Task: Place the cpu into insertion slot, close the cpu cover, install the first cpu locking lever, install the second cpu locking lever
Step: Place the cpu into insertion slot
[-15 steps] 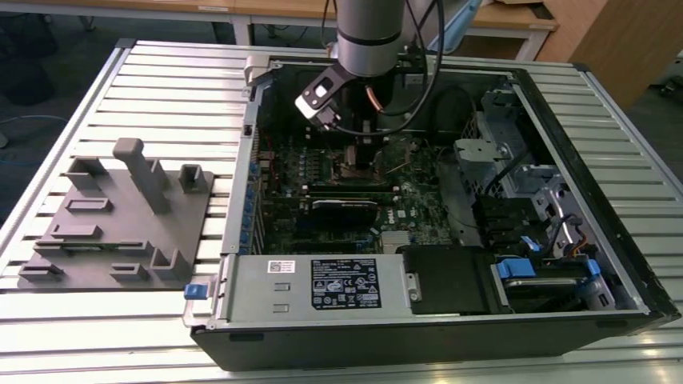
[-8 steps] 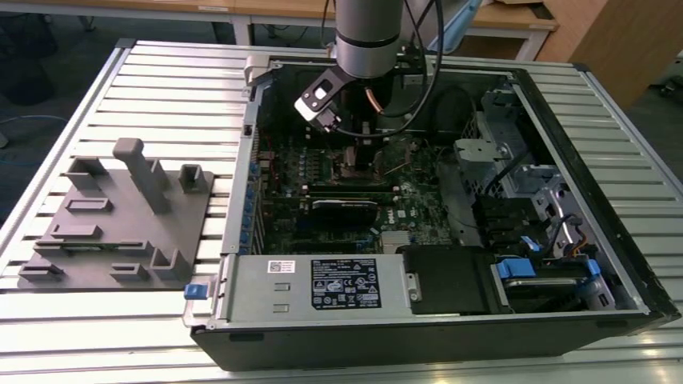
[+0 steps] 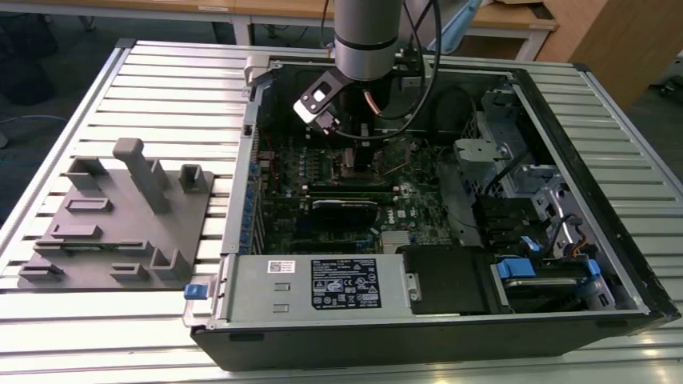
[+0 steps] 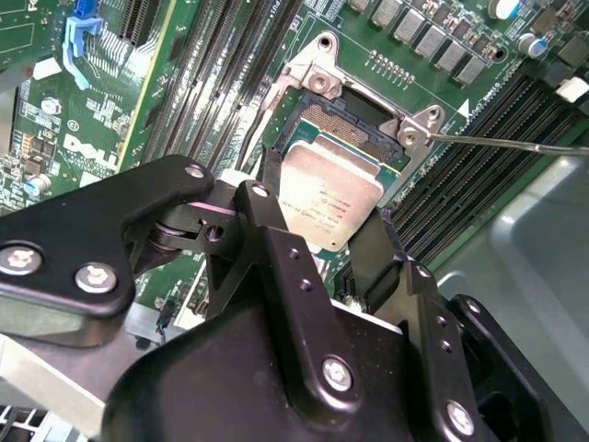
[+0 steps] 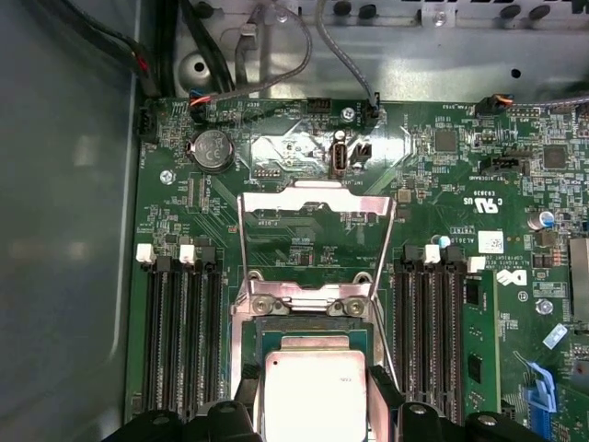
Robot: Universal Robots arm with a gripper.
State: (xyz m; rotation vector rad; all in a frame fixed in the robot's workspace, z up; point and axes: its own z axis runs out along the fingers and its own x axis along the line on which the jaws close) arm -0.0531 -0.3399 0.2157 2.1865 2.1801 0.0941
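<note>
The cpu [image 4: 329, 189] hangs over the insertion slot [image 4: 354, 120].
Fingers of the gripper [image 4: 322, 210] pinch its edges; the cpu cover [image 5: 317, 201] stands open.

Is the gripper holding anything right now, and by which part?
Yes: the cpu, pinched by two opposite edges between the jaws of the gripper, over the insertion slot.

soft even light, slight glare

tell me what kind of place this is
Likely a robotics lab bench: an open computer case lies on a slatted metal table, wooden desks stand behind, and the tool holds the cpu.
</note>
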